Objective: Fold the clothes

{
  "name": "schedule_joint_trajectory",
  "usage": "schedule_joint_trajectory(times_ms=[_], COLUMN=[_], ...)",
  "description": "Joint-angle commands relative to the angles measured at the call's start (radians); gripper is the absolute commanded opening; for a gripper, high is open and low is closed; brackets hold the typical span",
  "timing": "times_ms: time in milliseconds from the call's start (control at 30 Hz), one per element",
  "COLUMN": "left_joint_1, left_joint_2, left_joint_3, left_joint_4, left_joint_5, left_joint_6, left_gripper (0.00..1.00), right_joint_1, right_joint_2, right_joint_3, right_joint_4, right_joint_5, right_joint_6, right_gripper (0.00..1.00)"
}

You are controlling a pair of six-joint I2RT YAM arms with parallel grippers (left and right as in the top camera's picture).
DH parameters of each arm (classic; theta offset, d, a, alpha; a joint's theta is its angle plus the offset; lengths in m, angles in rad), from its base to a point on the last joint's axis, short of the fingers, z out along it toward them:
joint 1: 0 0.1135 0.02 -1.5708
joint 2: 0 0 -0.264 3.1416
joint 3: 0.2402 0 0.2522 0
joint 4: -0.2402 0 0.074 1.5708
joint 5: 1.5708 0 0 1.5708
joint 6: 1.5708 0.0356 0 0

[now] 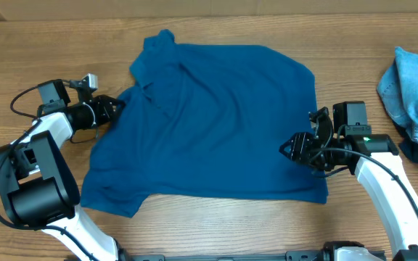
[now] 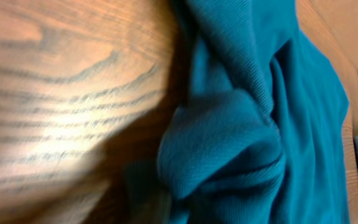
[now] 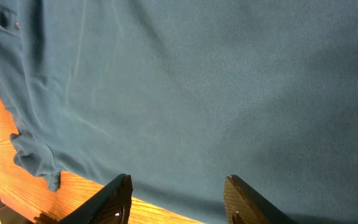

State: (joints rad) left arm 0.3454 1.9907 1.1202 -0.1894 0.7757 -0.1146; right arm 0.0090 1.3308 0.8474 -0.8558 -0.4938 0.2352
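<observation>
Seemingly a robotics lab bench: wood-grain worktop (image 1: 267, 225), white-and-black left arm (image 1: 38, 167) and right arm (image 1: 383, 181) based at its near edge, loose black cables (image 1: 13, 104), clothes (image 1: 223, 123) lying on top.

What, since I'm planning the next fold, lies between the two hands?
Only the blue shirt, spread across the table. The overhead view shows it filling the stretch from the left hand to the right hand.
</observation>
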Motion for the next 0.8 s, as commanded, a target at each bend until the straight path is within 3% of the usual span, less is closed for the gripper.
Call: schedule_joint_trajectory(times_ms=[0,367,767], left_joint_1=[-0.004,-0.004,-0.006], left_joint_2=[0.008,-0.187,-0.335], left_joint_3=[0.01,0.034,0.101], left_joint_4=[0.014,-0.01,-0.204], left_joint_5=[-0.017,-0.28,-0.564], left_joint_6=[-0.04,-0.047,0.06], left_gripper=[0.04,0.04,0.04], right_joint_1=[0.003,0.003,0.003], right_joint_2=[-0.001,-0.001,-0.001], right_joint_3=[0.021,0.021,0.021], right_joint_4=[0.001,0.001,0.001], right_joint_5=[0.003,0.003,0.031], right_joint_6=[-0.003,-0.004,-0.004], right_gripper=[0.51,0.5,0.49])
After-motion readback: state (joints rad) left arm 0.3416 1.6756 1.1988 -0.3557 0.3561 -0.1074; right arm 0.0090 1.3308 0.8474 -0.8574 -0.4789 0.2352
